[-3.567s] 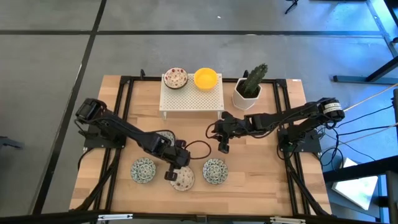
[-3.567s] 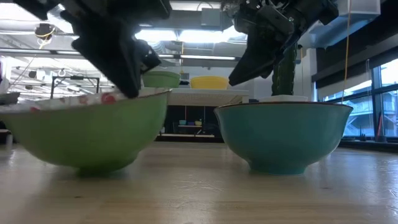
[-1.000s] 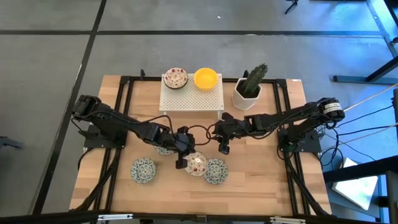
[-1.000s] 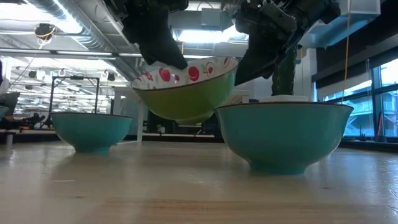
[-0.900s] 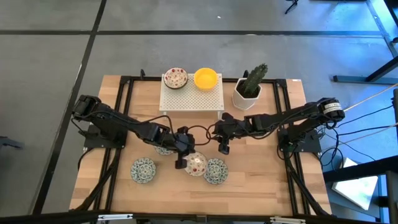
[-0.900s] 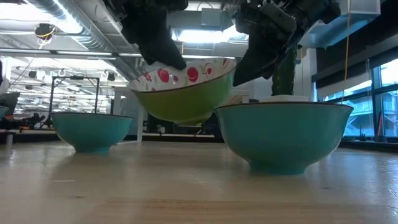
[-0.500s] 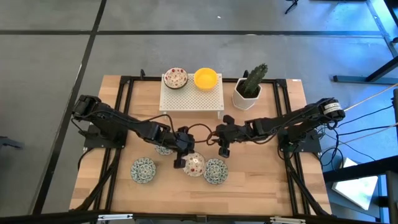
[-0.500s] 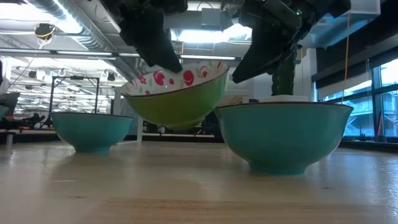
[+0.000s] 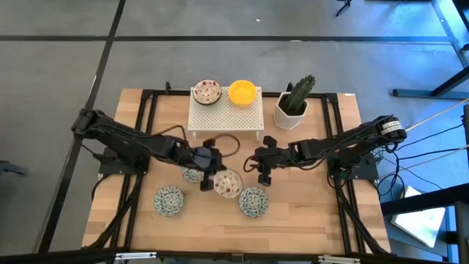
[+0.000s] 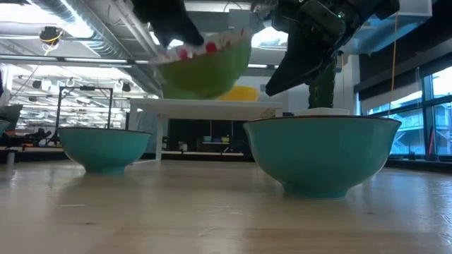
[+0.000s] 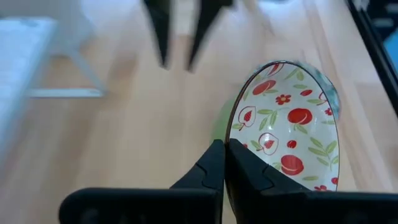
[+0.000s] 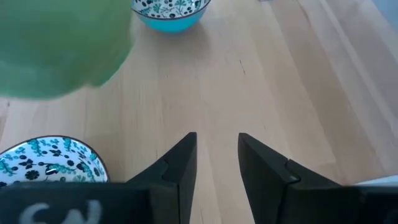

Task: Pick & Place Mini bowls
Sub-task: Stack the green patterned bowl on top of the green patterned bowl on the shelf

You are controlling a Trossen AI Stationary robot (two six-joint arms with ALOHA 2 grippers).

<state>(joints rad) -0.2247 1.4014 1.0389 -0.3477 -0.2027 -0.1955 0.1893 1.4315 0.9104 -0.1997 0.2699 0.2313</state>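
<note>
My left gripper [image 9: 208, 176] is shut on a red-speckled mini bowl [image 9: 228, 183], green outside, held high above the table in the low view [image 10: 205, 67]. My right gripper [image 9: 264, 174] [image 12: 217, 149] is open and empty just right of that bowl. Three green-blue patterned bowls stand on their bases on the table: near left [image 9: 168, 199], near middle [image 9: 253, 202], and one partly under my left arm [image 9: 192, 174]. A second red-speckled bowl [image 9: 207, 92] and a yellow bowl [image 9: 242, 92] stand on the white perforated rack [image 9: 226, 116]. My left gripper pinches the bowl's rim [image 11: 231, 138] on the side toward the table's left, one finger [image 11: 208, 171] outside the wall and one finger [image 11: 252, 177] inside. The fingers come from the table's left. The bowl is lifted clear and tilted, its far side higher.
A white pot with a cactus [image 9: 295, 103] stands at the far right beside the rack. Black frame rails [image 9: 143, 132] run along the table's left and right sides. Bare wood lies near the front edge [image 9: 293, 235].
My left gripper has risen with the red-speckled bowl and gone a little toward the table's far edge. The bowl now hangs well above the patterned bowls' rims, about level with the rack's top, and stays tilted.
</note>
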